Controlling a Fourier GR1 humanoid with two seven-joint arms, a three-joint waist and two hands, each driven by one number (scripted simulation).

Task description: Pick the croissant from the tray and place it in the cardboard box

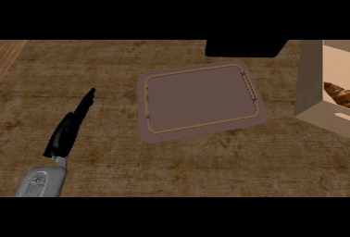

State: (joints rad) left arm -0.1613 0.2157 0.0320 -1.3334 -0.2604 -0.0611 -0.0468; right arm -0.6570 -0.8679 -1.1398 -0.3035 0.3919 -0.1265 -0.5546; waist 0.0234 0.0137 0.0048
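Observation:
The brown tray [200,99] lies flat in the middle of the counter with nothing on it. At the right edge stands the cardboard box [315,88], and the croissant [339,94] lies inside it, partly cut off by the view's edge. My left hand [68,129] shows at the lower left, fingers straight and pointing up, resting well left of the tray. My right hand does not show in the head view.
A black object [246,47] sits at the back, just beyond the tray's far edge. The counter [205,162] is dark brown wood grain, with a lighter wooden strip [9,53] at the far left corner.

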